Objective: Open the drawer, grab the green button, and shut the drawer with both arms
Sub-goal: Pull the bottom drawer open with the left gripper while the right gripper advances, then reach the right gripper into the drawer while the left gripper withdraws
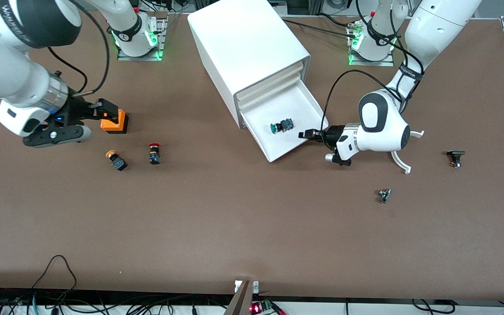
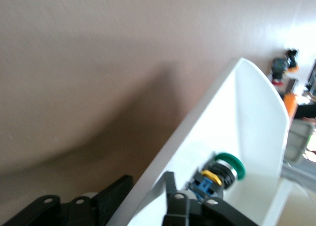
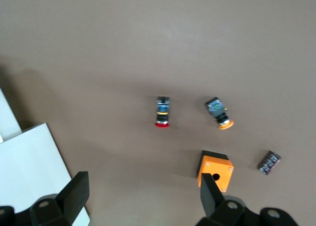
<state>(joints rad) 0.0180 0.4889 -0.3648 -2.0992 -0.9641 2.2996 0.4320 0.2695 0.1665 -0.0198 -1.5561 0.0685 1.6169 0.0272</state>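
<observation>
The bottom drawer (image 1: 301, 101) stands pulled out of the white cabinet (image 1: 247, 48). In it lies the green-capped button (image 1: 281, 126) on its side. My left gripper (image 1: 308, 134) is partly open at the drawer's side wall toward the left arm's end of the table. In the left wrist view one finger sits outside the wall (image 2: 197, 132) and one inside it, with the gripper (image 2: 143, 186) close to the button (image 2: 222, 171). My right gripper (image 1: 99, 117) hangs open and holds nothing, above the table beside an orange box (image 1: 114, 121); the right wrist view shows its gripper (image 3: 143, 186) with bare table between the fingers.
A red-capped button (image 1: 154, 154) and an orange-capped button (image 1: 116, 159) lie nearer the front camera than the orange box. Toward the left arm's end lie a white curved piece (image 1: 403, 159) and two small dark parts (image 1: 455, 157) (image 1: 384, 194).
</observation>
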